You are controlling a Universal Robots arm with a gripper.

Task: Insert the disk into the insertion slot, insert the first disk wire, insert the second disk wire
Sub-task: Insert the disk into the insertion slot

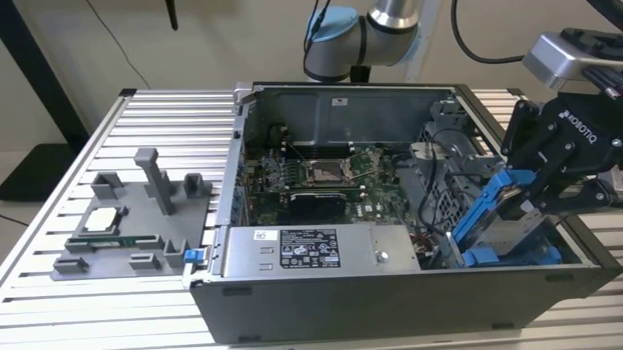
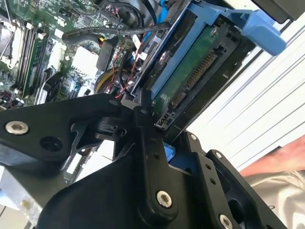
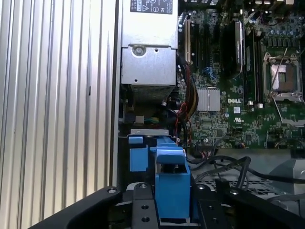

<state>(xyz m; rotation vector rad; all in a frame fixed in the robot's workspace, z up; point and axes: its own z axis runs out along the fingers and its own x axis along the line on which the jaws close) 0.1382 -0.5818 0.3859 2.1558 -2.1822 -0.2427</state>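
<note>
While much of the claw (image 1: 533, 206) was cut off at the exterior view's right edge, its black fingers were closed on the disk (image 1: 506, 232), gripping the blue carrier by its upper end. The disk stood tilted at the near corner of the case (image 1: 389, 306) on the exterior view's right. Its lower end was down among the blue tabs of the slot (image 1: 516, 257), which was mostly hidden behind it, so how far it had seated could not be told. In the second wrist view the disk's green underside and connector showed, with black and red cables (image 2: 105, 31) running close by. A pale shape at that view's edge looked like part of a person's arm (image 2: 281, 160) over light cloth, though it was hard to make out. Inside the case lay the motherboard (image 1: 311, 182) and, nearer, the power supply (image 1: 311, 251). The case sat on a ribbed aluminium counter (image 1: 146, 109), with a grey fixture (image 1: 146, 211) close beside it toward the exterior view's left. A plain beige wall stood behind.
</note>
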